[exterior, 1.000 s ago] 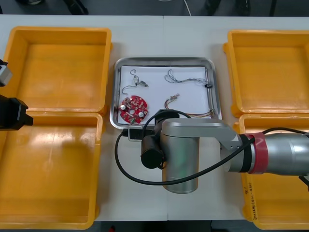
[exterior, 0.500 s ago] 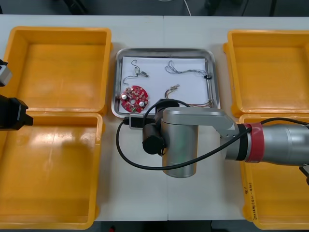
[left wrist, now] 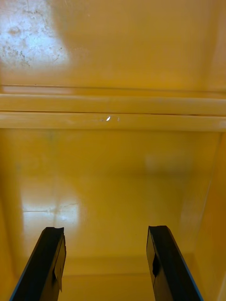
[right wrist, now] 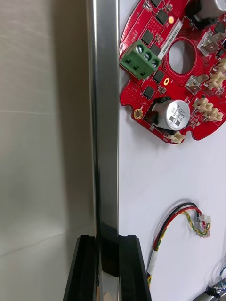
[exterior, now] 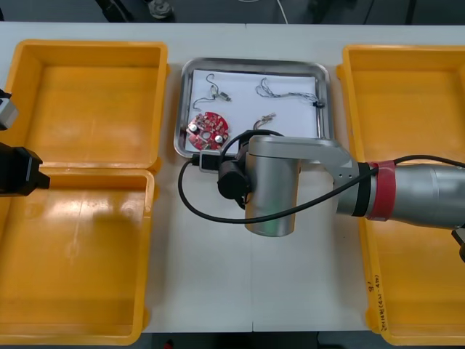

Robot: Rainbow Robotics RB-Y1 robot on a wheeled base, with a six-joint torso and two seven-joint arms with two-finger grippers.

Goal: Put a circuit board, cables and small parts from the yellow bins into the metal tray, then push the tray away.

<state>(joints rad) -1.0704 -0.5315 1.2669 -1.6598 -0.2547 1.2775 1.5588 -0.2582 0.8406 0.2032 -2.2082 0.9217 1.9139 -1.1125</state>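
Pushing the Loaded Tray by Its Near Rim

Reaching in from the right side, the right arm (exterior: 272, 189) hangs over the table (exterior: 211, 291) with its wrist just short of the tray (exterior: 254, 63). The right jaws are set narrow, and in the right wrist view the two black fingers (right wrist: 84, 268) stand one on each side of the tray's near rim, pinching the thin metal lip. This hold makes sense for a shove. With the rim caught between the fingers, the tray is unlikely to skid sideways or spin while it is driven away from the robot.

The tray sits between the two far yellow bins (exterior: 91, 47), near the table's far edge. Its white floor carries the red circuit board (exterior: 208, 131) close to the gripped rim. A red and yellow cable (exterior: 263, 120) lies beside the board, and more cables (exterior: 287, 91) are strewn toward the far side. Everything lies flat and loose, so a steady, level push should suit it best. A jerk could send the board sliding.

The visible bin floors look bare, so I judge loading finished and the push to be the step in hand. The left arm (exterior: 18, 171) waits at the left bins, and the left jaws stand wide apart over a yellow floor, holding nothing.
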